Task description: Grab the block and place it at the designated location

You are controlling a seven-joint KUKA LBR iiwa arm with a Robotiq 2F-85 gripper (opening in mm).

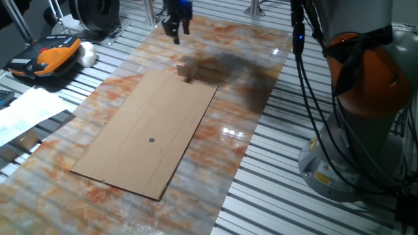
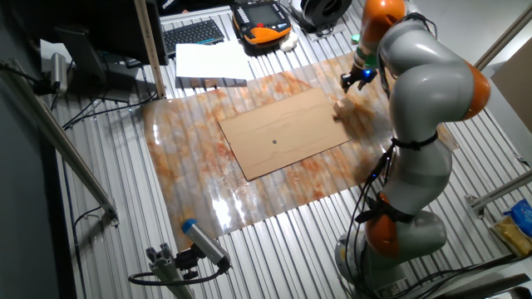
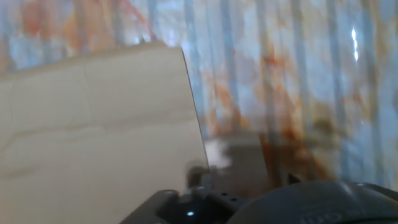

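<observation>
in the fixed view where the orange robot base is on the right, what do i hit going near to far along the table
near edge of the cardboard sheet → dark dot → wooden block by the sheet's far edge → gripper above the far end of the table

At nine o'clock in one fixed view, a black-and-orange handheld pendant (image 1: 46,55) lies on the ribbed metal floor (image 1: 313,209), a white rounded lump (image 1: 87,54) just beside it. White paper sheets (image 1: 29,111) sit below. From the other side, a black keyboard (image 2: 193,33) shows at twelve o'clock, and a blue-capped grey cylinder (image 2: 204,241) lies at seven o'clock.
</observation>
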